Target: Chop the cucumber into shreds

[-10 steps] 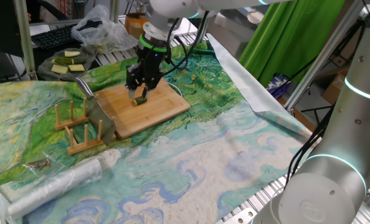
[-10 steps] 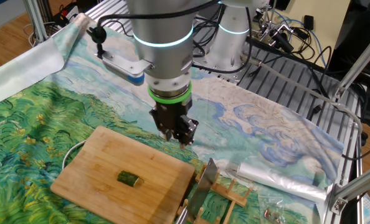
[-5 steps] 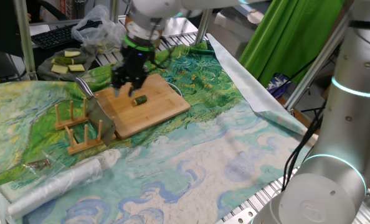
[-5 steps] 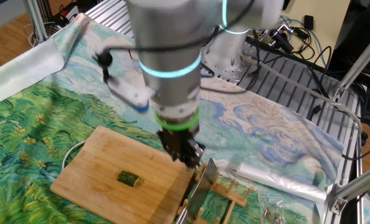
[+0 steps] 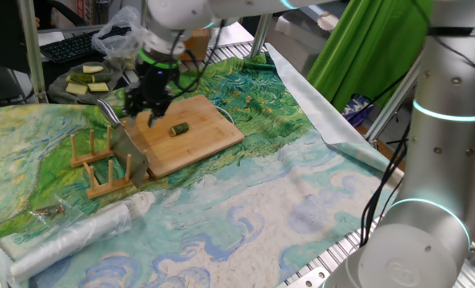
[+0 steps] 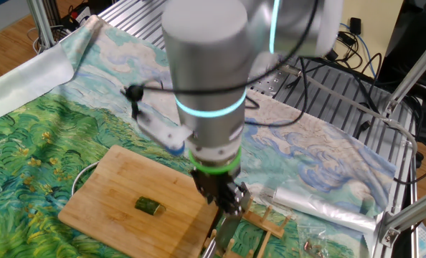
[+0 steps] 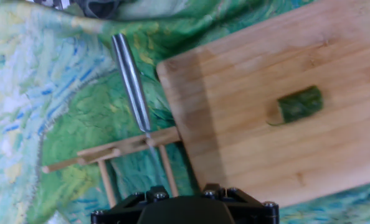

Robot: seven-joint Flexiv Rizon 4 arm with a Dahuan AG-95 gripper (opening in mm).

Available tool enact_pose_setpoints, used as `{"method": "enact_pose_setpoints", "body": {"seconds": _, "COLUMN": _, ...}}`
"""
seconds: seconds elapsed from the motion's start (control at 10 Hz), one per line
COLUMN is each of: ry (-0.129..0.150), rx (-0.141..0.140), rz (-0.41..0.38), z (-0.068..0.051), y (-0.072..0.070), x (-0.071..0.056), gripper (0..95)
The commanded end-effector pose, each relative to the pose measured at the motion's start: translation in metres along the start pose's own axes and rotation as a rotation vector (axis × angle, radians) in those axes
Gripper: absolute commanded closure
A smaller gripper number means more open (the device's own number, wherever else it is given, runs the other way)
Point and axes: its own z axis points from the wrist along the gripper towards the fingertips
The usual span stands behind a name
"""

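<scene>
The cucumber is a small dark green stub lying on the wooden cutting board. It also shows in the other fixed view and in the hand view. My gripper hangs over the board's left edge, between the cucumber and the knife that stands in the wooden rack. Its fingers look spread and hold nothing. In the other fixed view the gripper is just above the knife blade. The hand view shows the knife handle and the rack below; the black gripper shows at the bottom edge.
A dark plate with pale yellow-green chunks and a plastic bag sit at the back left. A rolled plastic sheet lies in front of the rack. A second arm's base stands at the right.
My gripper has left the cucumber on the board and moved left, from above the cucumber to over the board's edge by the knife. The cucumber has not moved.
</scene>
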Motion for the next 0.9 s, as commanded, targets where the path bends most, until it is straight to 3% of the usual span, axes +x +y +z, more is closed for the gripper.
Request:
{"method": "enact_pose_setpoints", "body": {"seconds": 0.1, "ry": -0.005, "rx": -0.001, "rz": 0.004, "z": 0.0068, "y": 0.0038, "x": -0.0003, "gripper": 57.0}}
{"method": "enact_pose_setpoints", "body": {"seconds": 0.6, "ry": 0.004, "rx": -0.014, "rz": -0.001, "z": 0.0085, "y": 0.0045, "x": -0.0006, "gripper": 57.0}}
{"method": "enact_pose_setpoints", "body": {"seconds": 0.7, "ry": 0.004, "rx": -0.013, "rz": 0.0, "z": 0.0085, "y": 0.0044, "x": -0.0006, "gripper": 76.0}}
{"method": "enact_pose_setpoints", "body": {"seconds": 0.8, "ry": 0.001, "rx": -0.007, "rz": 0.007, "z": 0.0085, "y": 0.0044, "x": -0.0006, "gripper": 57.0}}
{"method": "enact_pose_setpoints", "body": {"seconds": 0.9, "ry": 0.0, "rx": -0.007, "rz": 0.024, "z": 0.0085, "y": 0.0044, "x": -0.0006, "gripper": 57.0}}
